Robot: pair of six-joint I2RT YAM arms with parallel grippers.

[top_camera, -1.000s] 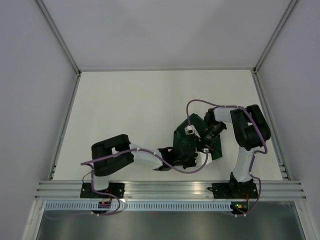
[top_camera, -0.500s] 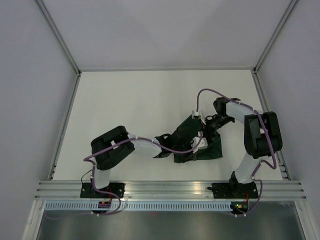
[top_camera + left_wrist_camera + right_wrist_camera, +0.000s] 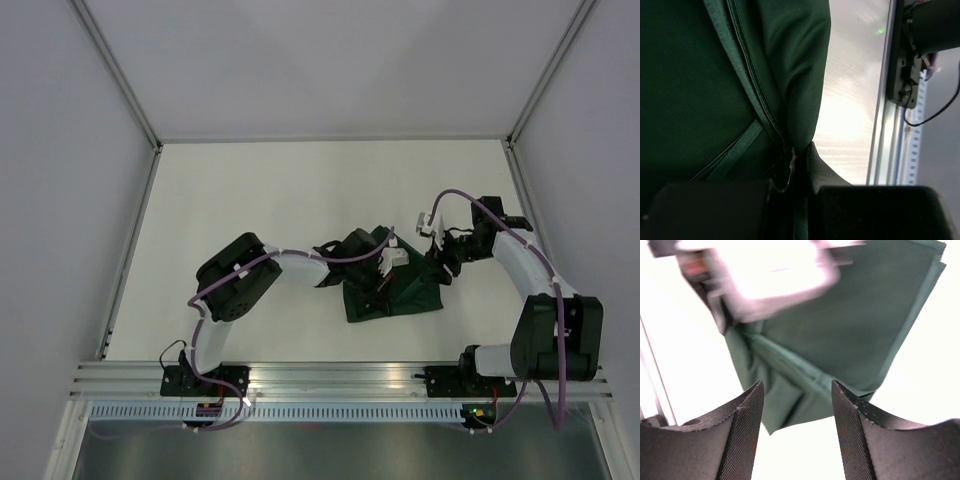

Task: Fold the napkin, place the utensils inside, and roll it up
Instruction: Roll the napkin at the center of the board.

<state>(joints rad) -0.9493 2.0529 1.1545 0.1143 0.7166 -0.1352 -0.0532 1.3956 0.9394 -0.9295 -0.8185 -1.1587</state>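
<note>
The napkin (image 3: pixel 405 298) is plain dark green with a slightly lighter hem stripe, the tabletop (image 3: pixel 260 200) is plain white, the 2 arms (image 3: pixel 237 285) are black and white, the cables (image 3: pixel 465 194) are purple, and the right pincer (image 3: pixel 796 390) has black fingers (image 3: pixel 742 440) with a fine cross-hatched pattern.

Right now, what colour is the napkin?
The napkin is plain dark green, clearest in the left wrist view.

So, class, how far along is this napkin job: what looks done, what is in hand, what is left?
Done: the napkin lies doubled in layers, so some folding looks finished. In hand: the left gripper is shut on a cloth edge; the right gripper is open, holding nothing. Left: no utensils show in any view, and the cloth is not rolled.
</note>
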